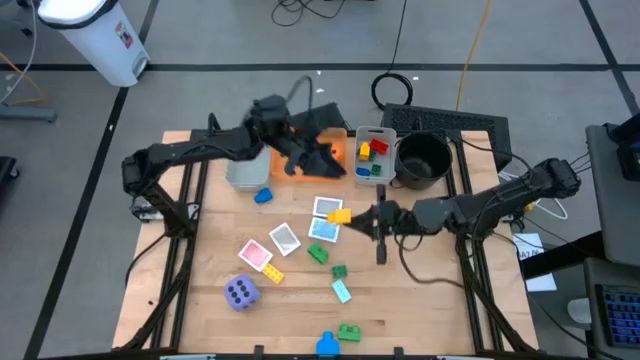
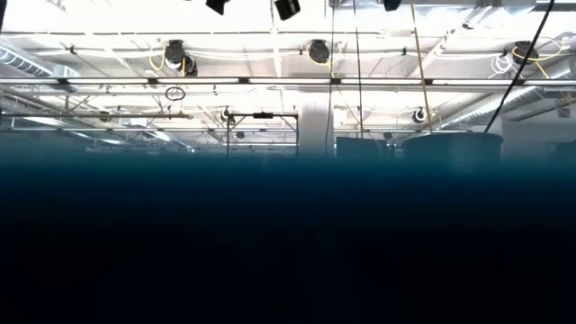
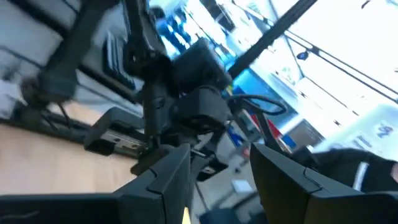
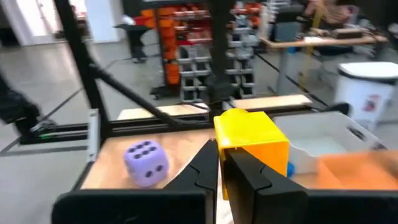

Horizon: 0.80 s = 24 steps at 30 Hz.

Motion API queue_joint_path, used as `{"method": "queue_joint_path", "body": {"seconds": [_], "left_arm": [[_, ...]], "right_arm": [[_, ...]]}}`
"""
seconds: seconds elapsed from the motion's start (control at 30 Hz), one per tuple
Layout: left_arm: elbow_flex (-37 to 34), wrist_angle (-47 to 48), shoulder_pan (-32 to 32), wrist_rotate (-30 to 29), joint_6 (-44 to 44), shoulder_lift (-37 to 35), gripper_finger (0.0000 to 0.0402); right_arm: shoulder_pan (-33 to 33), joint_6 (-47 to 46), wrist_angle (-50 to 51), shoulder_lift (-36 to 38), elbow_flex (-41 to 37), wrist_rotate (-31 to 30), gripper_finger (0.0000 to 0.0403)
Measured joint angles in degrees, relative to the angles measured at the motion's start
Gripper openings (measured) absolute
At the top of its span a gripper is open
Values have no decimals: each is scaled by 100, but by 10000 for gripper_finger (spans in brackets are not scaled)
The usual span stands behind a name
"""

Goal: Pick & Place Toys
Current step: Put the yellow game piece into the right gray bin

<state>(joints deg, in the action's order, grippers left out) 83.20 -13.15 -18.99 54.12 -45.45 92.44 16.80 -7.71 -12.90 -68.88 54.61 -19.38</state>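
The purple die (image 1: 241, 292) sits near the front-left of the surface (image 1: 220, 230); being foam, it is likely light and squashy, best pinched across two flat faces. The picture cards (image 1: 284, 238) lie flat mid-surface, thin and probably hard to lift except at an edge. The right hand (image 1: 362, 221) is closed on a yellow brick (image 4: 252, 144), stiff and probably slick. The left hand (image 1: 318, 153), part-open, hovers over the orange bin (image 1: 341, 142); whether it holds anything I cannot tell.
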Motion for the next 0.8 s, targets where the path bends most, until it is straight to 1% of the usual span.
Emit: {"method": "queue_joint_path", "body": {"seconds": [0.2,0.27,0.37,0.5,0.57,0.7,0.8], "left_arm": [[0,103,-337,3,303,-525,172],[0,209,-412,-1,487,-714,172],[0,458,-473,-2,744,-982,172],[0,878,-512,14,1081,-1297,172],[0,1076,-543,108,1196,-1445,172],[0,1315,-565,419,1327,-1675,172],[-2,1516,-576,622,1443,-1838,172]], "right_arm": [[-759,-34,483,419,2,30,7],[-1126,10,613,527,34,196,3],[-1770,85,1041,553,350,517,3],[-2592,395,1568,347,1164,851,3],[-2975,582,2042,145,1699,979,2],[-3618,825,3259,-405,2854,1082,1],[-3958,878,4348,-914,3617,1223,1]]}}
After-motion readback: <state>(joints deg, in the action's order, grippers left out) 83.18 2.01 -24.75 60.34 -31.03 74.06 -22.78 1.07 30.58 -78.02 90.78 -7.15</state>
